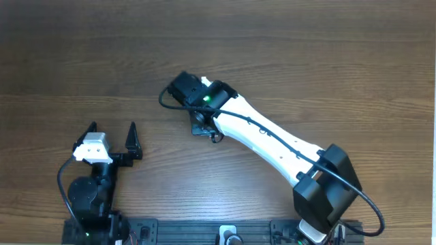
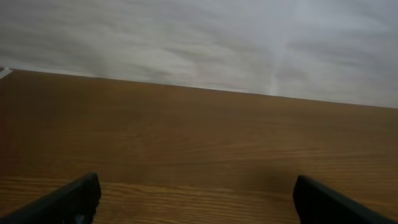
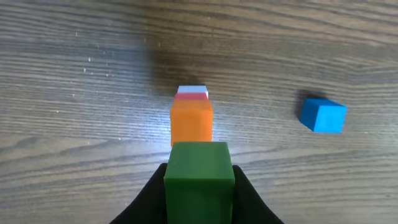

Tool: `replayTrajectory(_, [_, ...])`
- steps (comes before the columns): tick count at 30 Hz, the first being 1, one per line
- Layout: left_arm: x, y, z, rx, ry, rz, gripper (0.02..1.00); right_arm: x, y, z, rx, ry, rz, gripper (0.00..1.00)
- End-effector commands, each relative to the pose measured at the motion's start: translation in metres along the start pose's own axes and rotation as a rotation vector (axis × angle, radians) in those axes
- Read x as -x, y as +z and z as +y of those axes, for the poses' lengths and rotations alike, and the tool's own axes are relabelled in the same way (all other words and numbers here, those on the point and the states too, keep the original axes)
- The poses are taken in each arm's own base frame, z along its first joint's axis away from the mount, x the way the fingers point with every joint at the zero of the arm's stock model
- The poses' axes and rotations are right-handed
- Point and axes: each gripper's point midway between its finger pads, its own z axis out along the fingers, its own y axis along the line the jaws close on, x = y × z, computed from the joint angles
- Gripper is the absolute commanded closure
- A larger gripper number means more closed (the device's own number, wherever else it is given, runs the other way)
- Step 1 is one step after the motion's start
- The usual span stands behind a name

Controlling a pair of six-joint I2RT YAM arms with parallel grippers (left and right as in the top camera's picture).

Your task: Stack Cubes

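Held cube near stack, lone cube apart

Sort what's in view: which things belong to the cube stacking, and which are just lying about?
Job: green cube, held in right gripper; orange cube topping the stack; blue cube, apart on the table.
Idle: left gripper, open, holding nothing.

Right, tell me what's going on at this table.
The right arm's tool grips a green cube close to an orange cube, which has bits of red and white showing past it. A blue cube sits apart on the table. The left arm's tool rests open and empty near its base.
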Motion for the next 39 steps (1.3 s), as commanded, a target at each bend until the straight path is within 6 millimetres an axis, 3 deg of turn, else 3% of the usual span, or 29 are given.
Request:
replayTrajectory(1, [-0.002,0.000,0.000,-0.005,0.017,0.003,0.018,0.008,-0.003,0.005,0.025,-0.009,-0.011,0.934])
replayTrajectory(39, [-0.002,0.000,0.000,-0.005,0.017,0.003,0.018,0.010,0.027,0.008,0.020,-0.015,0.048,0.939])
